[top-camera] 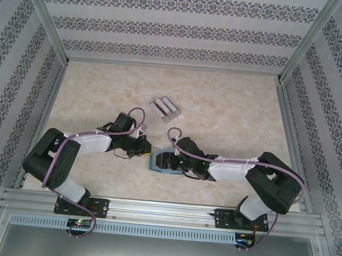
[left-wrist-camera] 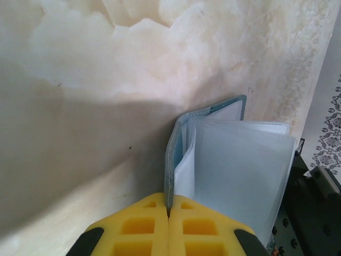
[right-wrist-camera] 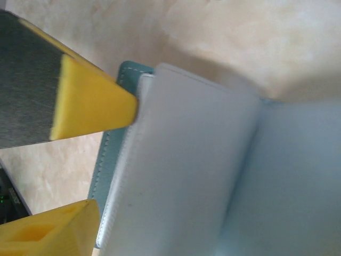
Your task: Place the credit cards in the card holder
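Cream marbled tabletop (top-camera: pixel 232 119); patterned wallpaper walls (top-camera: pixel 180 29); aluminium frame rails (top-camera: pixel 163 211); even light.

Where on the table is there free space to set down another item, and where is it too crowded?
The table is bare in the right part, between the credit cards and the right wall, and in the far left corner. It is crowded at the near middle, where the left gripper and right gripper meet at the card holder.

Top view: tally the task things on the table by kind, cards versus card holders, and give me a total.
credit cards: 3, overlapping, so the count is approximate
card holder: 1
Total: 4
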